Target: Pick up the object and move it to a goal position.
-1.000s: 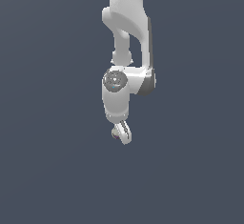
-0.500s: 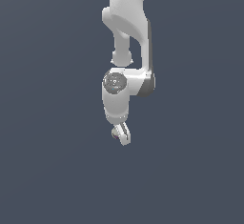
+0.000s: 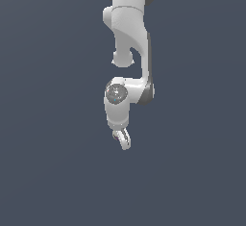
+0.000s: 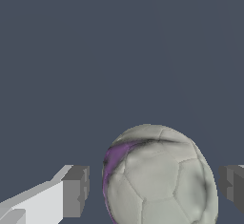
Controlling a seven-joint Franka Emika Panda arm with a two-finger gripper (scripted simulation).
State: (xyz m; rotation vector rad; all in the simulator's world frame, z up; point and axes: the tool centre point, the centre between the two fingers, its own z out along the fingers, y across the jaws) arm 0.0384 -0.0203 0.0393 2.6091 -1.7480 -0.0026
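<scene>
In the wrist view the object, a pale grey-white ball with a purple patch, sits between the two fingers of my gripper. One grey fingertip stands a small gap away from the ball. The other fingertip is right at the ball's opposite side. The jaws are open around the ball, not pressed on it. In the exterior view the gripper points down below the white arm, and the ball shows only as a tiny speck at the fingers.
The white arm reaches down from the top of the exterior view. Everything around it is a plain dark grey-blue ground.
The wrist and gripper have sunk a little lower in the exterior view. The arm's upper link and elbow sit lower too.
</scene>
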